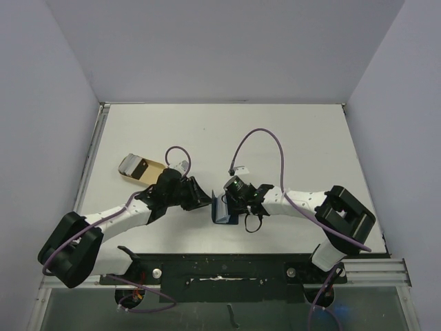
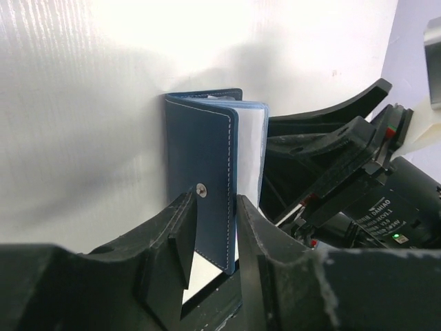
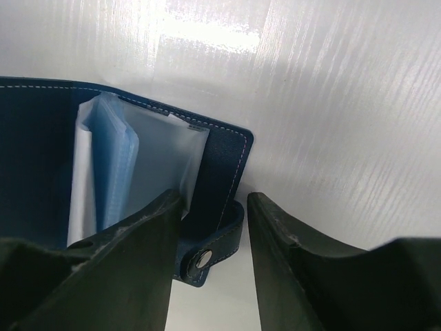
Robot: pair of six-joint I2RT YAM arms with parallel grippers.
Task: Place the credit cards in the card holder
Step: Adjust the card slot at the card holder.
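The card holder (image 1: 222, 211) is being stood open, book-like, between both arms; its covers are being loosely straddled by the parted left gripper (image 2: 212, 210) and right gripper (image 3: 212, 207), probably to keep the slots exposed.

centre: card holder (image 1: 222, 212) is hemmed between left pincer (image 1: 205, 200) and right pincer (image 1: 234, 201), no side passage is offered | far half of surface (image 1: 227, 131) is found unobstructed | left side is partly taken by tan tray (image 1: 141, 169)
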